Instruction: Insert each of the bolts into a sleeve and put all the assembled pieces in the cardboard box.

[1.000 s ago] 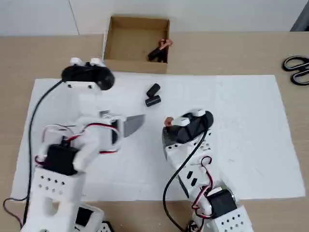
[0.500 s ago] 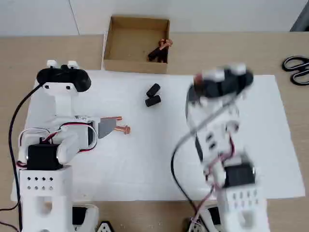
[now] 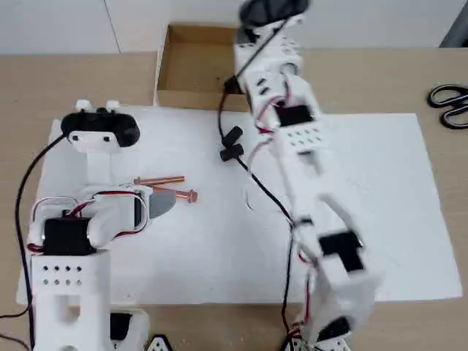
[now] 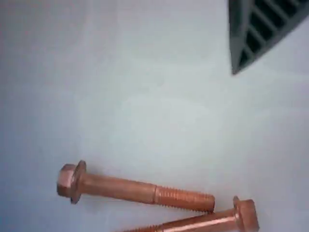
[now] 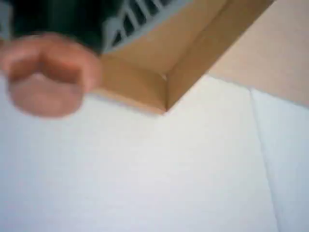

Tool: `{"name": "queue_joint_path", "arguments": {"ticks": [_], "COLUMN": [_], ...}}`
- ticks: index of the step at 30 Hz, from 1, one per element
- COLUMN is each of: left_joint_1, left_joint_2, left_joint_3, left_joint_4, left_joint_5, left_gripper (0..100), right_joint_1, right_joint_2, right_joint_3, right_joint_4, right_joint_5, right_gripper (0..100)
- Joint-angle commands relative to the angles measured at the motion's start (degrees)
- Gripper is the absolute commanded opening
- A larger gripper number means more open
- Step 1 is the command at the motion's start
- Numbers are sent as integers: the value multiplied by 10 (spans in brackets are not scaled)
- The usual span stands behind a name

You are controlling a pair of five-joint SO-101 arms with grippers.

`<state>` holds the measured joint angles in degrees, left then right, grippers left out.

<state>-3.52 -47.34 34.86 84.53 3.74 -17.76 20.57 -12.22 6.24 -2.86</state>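
Wht sheet w/ cardboard box: R fingers pinching bolt by box corner.

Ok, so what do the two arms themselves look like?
Both are white plastic with black motor blocks. The left arm carries a black cable and red wires, as does the right arm. The left gripper is grey and ribbed.

Light wooden table, pale tan grain, spans the high view; a large white sheet covers most of its middle, with bare wood beyond the sheet's far and side edges. Behind the table's far edge is a plain white wall with one thin slanted seam. Black-handled scissors lie on bare wood off the sheet's right edge; light even, shadows soft.
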Motion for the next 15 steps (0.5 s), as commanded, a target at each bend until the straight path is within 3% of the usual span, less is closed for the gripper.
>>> {"name": "queue_joint_path", "arguments": {"ticks": [1,15], "left_joint_1": [-5,-1], "left_joint_2": [-10,-11], "left_joint_3": [5,3], "left_joint_4": [2,4], "left_joint_5": [-3,-3], "left_gripper": [329,327], "right_joint_1": [-7,-20], "right_joint_2": [87,358], "right_joint_3": [-119,-351], "right_joint_4": [-41,-42], "right_joint_5": [6,7], "right_gripper": [3,5]}}
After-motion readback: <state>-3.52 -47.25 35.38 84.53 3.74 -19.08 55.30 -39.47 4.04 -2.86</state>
